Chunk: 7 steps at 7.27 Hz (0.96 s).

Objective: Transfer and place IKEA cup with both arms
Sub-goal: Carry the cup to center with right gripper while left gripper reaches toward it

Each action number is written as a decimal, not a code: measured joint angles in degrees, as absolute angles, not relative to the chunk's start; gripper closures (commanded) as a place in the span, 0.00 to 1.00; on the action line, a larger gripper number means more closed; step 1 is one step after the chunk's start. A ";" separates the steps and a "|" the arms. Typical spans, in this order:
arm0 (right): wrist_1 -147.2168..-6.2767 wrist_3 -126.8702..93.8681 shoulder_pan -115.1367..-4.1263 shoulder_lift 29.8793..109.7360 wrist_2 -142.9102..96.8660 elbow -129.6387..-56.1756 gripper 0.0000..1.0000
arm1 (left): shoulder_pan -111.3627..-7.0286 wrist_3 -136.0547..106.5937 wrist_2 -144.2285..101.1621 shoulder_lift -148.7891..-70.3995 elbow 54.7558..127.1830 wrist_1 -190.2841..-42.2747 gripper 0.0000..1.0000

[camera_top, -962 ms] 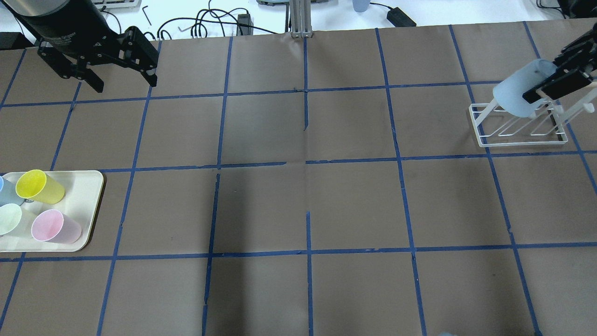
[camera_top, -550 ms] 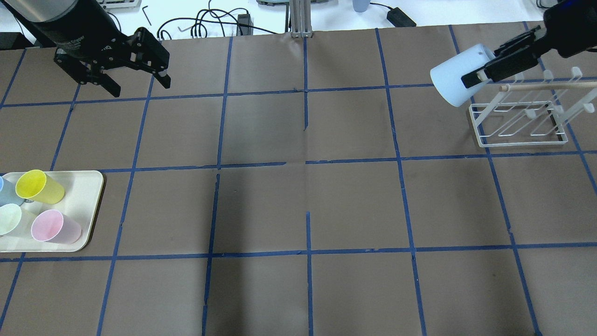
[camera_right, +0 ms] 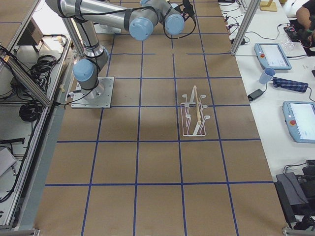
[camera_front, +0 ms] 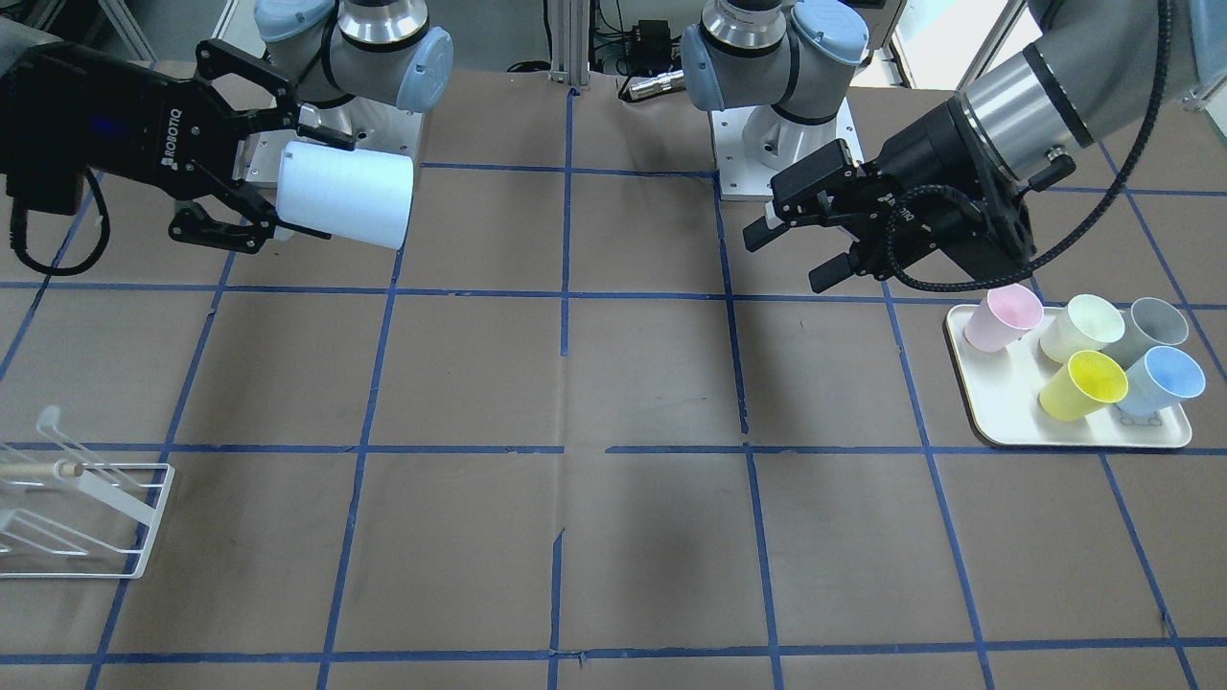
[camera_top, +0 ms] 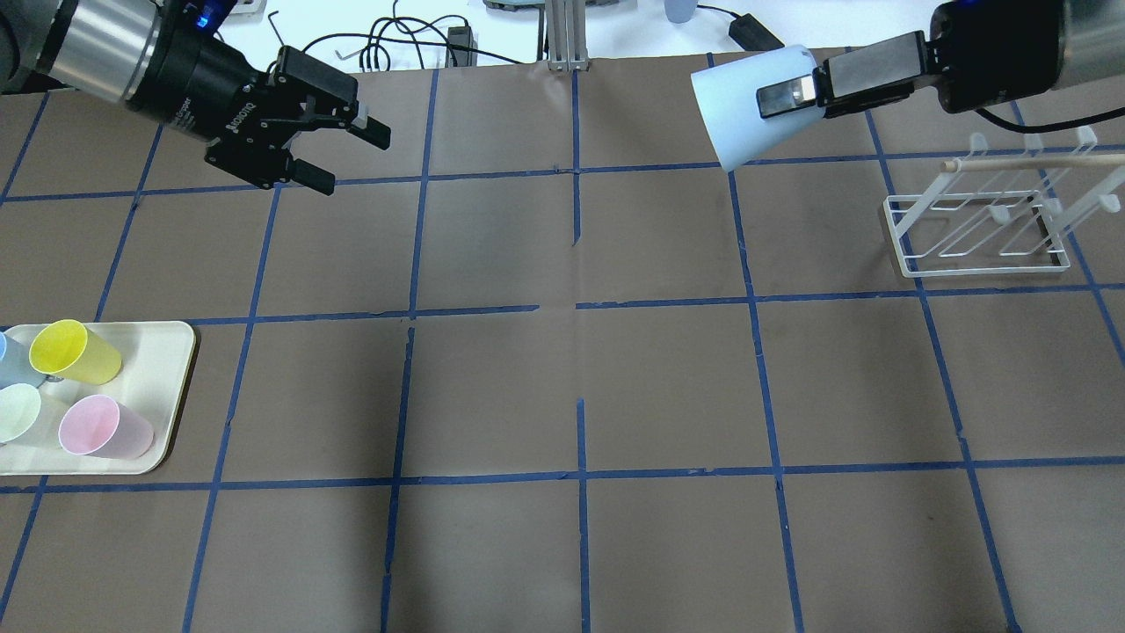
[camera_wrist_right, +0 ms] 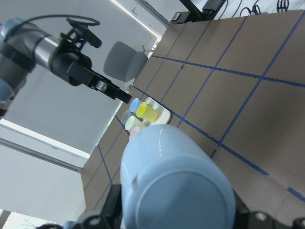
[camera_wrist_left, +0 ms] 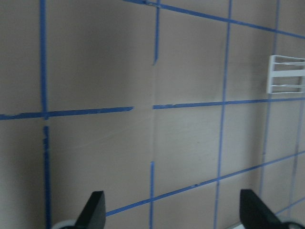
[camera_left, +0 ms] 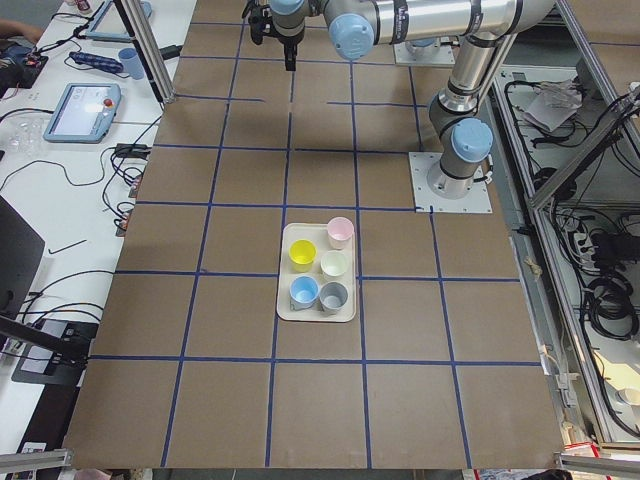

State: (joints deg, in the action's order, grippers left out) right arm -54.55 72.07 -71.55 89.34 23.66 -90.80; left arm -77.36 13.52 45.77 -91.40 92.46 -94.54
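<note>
You had the right gripper (camera_top: 785, 95) clamped on the IKEA cup (camera_top: 734, 105), sideways, mouth leftward — likely offered to the wide-open, empty left gripper (camera_top: 350, 160).

Both arms aloft, grippers turned toward each other
The right gripper (camera_top: 791, 92), just off the wire rack (camera_top: 976, 237) toward the table's middle, clamps the IKEA cup (camera_top: 734, 105) sideways; the left gripper (camera_top: 352, 160), well apart from the rack, hangs with jaws spread

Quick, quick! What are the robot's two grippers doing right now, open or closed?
Left gripper: open, holding nothing.
Right gripper: closed on the pale blue cup, held in the air.
</note>
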 measured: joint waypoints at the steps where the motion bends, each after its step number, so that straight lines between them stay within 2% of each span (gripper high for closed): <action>1: -51.88 72.05 -74.10 89.32 18.26 -90.92 0.58 | -76.93 14.24 35.02 -91.20 95.69 -94.40 0.00; 4: -48.96 70.57 -81.15 89.27 11.90 -91.05 0.58 | -77.26 17.57 10.62 -89.41 105.39 -93.04 0.00; 7: -49.15 70.57 -84.87 89.23 10.15 -90.98 0.58 | -77.68 18.42 0.99 -85.62 113.53 -92.76 0.00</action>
